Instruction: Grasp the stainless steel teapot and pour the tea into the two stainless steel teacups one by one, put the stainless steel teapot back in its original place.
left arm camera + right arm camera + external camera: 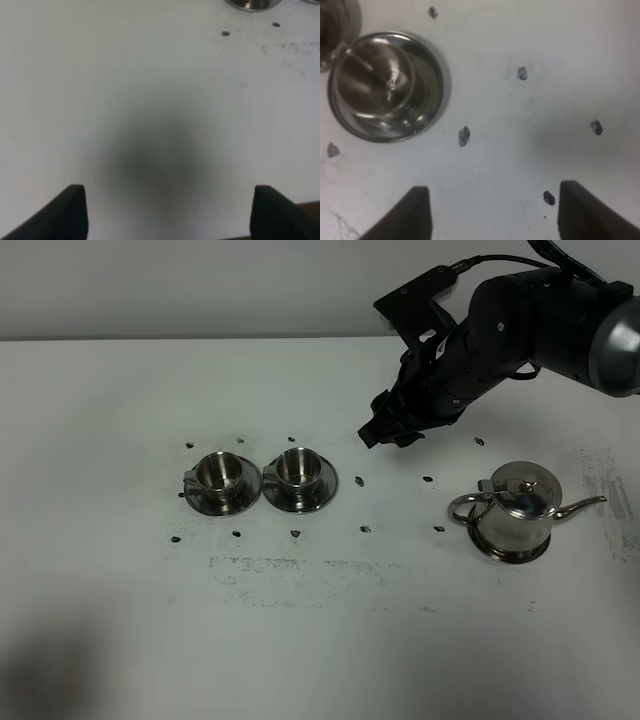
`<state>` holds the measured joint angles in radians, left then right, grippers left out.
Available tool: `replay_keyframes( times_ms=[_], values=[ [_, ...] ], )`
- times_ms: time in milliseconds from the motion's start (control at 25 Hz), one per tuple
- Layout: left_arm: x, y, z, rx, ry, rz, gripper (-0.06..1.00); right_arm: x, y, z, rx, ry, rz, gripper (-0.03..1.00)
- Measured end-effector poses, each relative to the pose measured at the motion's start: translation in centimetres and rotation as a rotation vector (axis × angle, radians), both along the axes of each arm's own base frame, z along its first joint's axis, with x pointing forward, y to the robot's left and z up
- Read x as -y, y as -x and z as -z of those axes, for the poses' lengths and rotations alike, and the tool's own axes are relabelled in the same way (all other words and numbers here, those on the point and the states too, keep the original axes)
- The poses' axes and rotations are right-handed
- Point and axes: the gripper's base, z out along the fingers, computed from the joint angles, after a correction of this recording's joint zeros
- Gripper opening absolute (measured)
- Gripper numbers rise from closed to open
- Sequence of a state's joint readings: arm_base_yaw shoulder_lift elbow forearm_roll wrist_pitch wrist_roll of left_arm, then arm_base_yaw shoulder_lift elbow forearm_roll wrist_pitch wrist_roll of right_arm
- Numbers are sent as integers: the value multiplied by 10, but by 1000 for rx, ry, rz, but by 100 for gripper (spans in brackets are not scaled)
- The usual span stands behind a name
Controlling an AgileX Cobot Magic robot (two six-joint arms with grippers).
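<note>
Black right fingers point(413, 216), wide apart, holding nothing

- This looks like a robot test lab.
- A big black robot arm point(520, 330) reaches over a plain white worktop point(120, 640).
- Small black dots point(428, 480) mark spots on it.

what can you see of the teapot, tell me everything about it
The stainless steel teapot is squat, shiny and reflective. It has a domed lid with a small knob, seated shut. A ring-shaped handle faces the teacups, and a long thin curved spout points away from them. It stands upright on the white table, on the right in the exterior view. Only the table touches it, and no gripper holds it.
</note>
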<state>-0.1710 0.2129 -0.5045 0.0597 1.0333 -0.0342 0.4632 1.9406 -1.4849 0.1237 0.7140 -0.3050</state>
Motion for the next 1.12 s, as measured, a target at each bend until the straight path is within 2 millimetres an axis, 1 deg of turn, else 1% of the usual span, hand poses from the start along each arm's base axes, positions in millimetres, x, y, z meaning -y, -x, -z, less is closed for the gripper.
replay_keyframes(
  times_ms=[160,320,440,560,760,920,1120],
  values=[
    [-2,9,-1,59,5,4,65,-3,0,7,-7,19,-14,55],
    [-2,10,-1,65,6,-4,65,-4,-2,16,-23,33,-16,55],
    [-3,11,-1,68,9,-66,65,-4,-3,23,-36,41,-16,55],
    [-3,15,-1,95,12,-121,65,-5,-5,24,-26,44,-18,55],
    [-4,31,-1,196,19,-166,65,-5,-7,25,-4,37,-17,55],
    [-4,32,-1,203,15,-179,65,-6,-8,28,-2,36,-16,55],
    [-4,32,-1,203,13,-181,65,-7,-10,27,2,27,-6,55]
  ],
)
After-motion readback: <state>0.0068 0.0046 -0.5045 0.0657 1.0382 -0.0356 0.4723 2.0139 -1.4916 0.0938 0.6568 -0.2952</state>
